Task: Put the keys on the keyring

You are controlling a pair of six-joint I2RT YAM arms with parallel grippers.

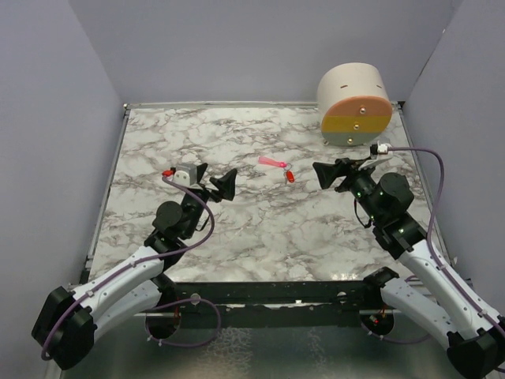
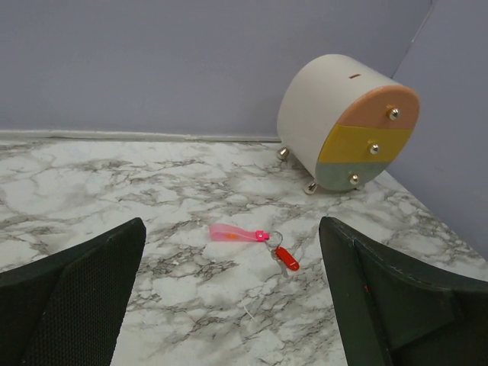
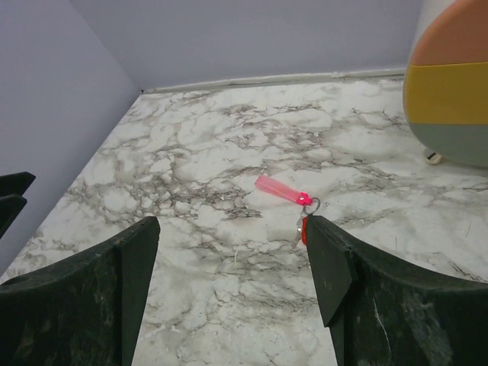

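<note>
**Left gripper [image 1: 215, 178] and right gripper [image 1: 334, 168] both spread wide, holding nothing**

They sit at centre left and centre right of the top view. Between them, slightly higher in the frame, the keyring [image 2: 236, 233] lies flat on the marble table [image 1: 260, 229]. The red key [image 2: 287, 258] touches its ring at the lower right; threaded or not, I cannot tell.

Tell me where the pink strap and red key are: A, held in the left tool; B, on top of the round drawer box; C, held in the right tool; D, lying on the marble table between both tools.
D: the pink strap and red key lie on the marble table between the open left tool and right tool.
</note>
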